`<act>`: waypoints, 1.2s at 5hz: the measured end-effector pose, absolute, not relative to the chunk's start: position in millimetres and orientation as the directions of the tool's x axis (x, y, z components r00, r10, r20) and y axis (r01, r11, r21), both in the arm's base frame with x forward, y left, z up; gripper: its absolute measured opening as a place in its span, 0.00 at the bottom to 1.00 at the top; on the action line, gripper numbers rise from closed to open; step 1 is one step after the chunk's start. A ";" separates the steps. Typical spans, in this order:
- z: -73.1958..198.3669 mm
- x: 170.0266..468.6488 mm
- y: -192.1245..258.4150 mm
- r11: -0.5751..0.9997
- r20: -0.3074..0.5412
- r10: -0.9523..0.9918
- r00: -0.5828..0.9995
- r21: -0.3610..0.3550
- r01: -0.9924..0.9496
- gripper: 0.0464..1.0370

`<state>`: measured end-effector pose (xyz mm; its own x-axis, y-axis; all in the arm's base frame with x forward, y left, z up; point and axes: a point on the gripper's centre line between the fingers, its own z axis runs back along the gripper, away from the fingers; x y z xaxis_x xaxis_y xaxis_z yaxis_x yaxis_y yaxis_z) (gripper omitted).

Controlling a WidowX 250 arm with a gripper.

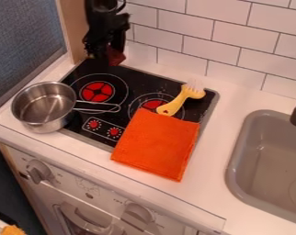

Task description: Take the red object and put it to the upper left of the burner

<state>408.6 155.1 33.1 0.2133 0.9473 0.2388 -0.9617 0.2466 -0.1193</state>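
Observation:
The black gripper (106, 49) hangs at the upper left, over the stove's back left corner. It is shut on the red object (116, 56), a small dark red piece that shows at the right side of its fingers, tilted and partly hidden by them. Below it, the left burner (97, 92) shows as a red disc inside white rings on the black cooktop (142, 81).
A steel pot (43, 105) stands at the cooktop's left edge, its handle reaching right. An orange cloth (156, 143) covers the front right, beside a yellow fork-like brush (182, 99). The tiled wall (199, 40) rises behind; a grey sink (237, 161) lies right.

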 end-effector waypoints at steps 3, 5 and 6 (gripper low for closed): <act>14.0 410.6 168.4 0.188 0.221 0.961 0.169 -0.071 -0.980 0.93; 15.8 394.0 164.5 0.192 0.196 0.965 0.176 -0.065 -0.979 0.96; 30.4 391.6 162.7 0.211 0.210 0.959 0.188 -0.095 -0.973 0.96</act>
